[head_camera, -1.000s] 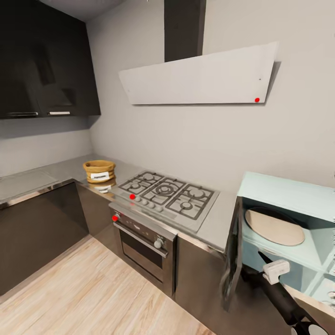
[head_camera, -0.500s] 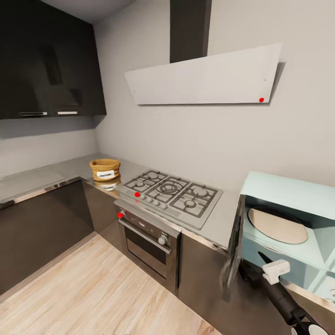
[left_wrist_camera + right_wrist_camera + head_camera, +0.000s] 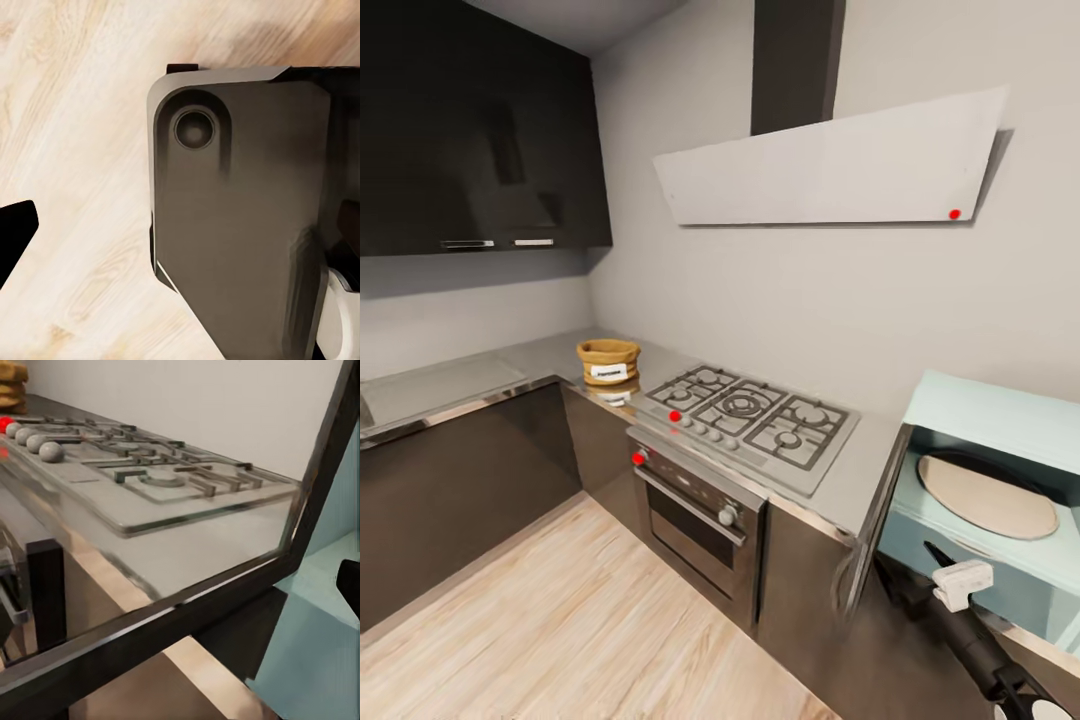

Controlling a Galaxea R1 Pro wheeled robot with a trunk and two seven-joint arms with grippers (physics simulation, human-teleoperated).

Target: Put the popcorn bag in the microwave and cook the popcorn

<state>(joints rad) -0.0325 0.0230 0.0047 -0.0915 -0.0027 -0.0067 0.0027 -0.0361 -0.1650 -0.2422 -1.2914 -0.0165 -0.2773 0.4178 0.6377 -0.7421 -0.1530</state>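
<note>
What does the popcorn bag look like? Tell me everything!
The popcorn bag is a small, squat, tan-brown sack with a rolled rim and a white label on its front. It stands upright on the grey steel countertop, near the corner, just beside the gas hob. Nothing is holding it.

Grey steel countertop (image 3: 540, 357) with popcorn bag (image 3: 608, 361), flush gas hob (image 3: 750, 417), and open mint microwave (image 3: 1000, 470).

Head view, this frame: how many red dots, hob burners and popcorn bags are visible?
Red dots: 3 (hood, hob, oven)
Hob burners: 5
Popcorn bag: 1
Total: 9
</note>
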